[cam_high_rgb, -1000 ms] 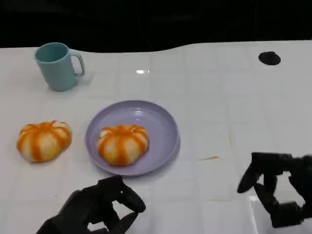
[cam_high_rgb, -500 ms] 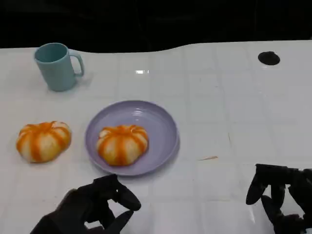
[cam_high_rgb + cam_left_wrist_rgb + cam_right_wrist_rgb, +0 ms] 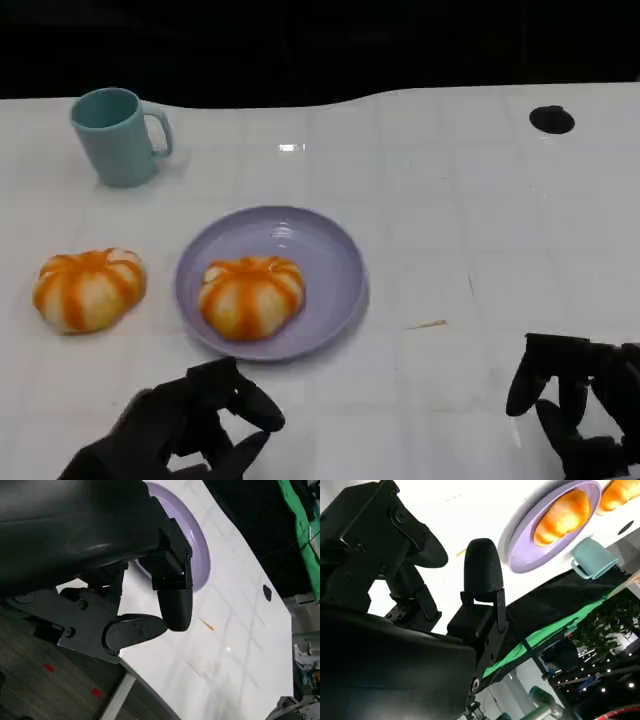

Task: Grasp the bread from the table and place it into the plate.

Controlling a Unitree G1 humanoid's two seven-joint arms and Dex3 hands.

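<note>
On the white table [image 3: 460,200], a teal mug [image 3: 115,135] stands at far left, with one bread [image 3: 88,289] lying in front of it. The next bread [image 3: 250,295] sits inside the purple plate [image 3: 335,260]. Near the table's front edge the left hand [image 3: 185,430] and right hand [image 3: 575,405] hover, fingers nearly closed, holding nothing.

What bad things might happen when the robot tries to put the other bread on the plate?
The plate already holds one bread, so the bread on the table may bump it or slide off the rim. The teal cup stands just beyond that bread; a reaching left hand might knock it. Both the left hand and the right hand are empty near the table's front edge, so it's a fair reach.
</note>
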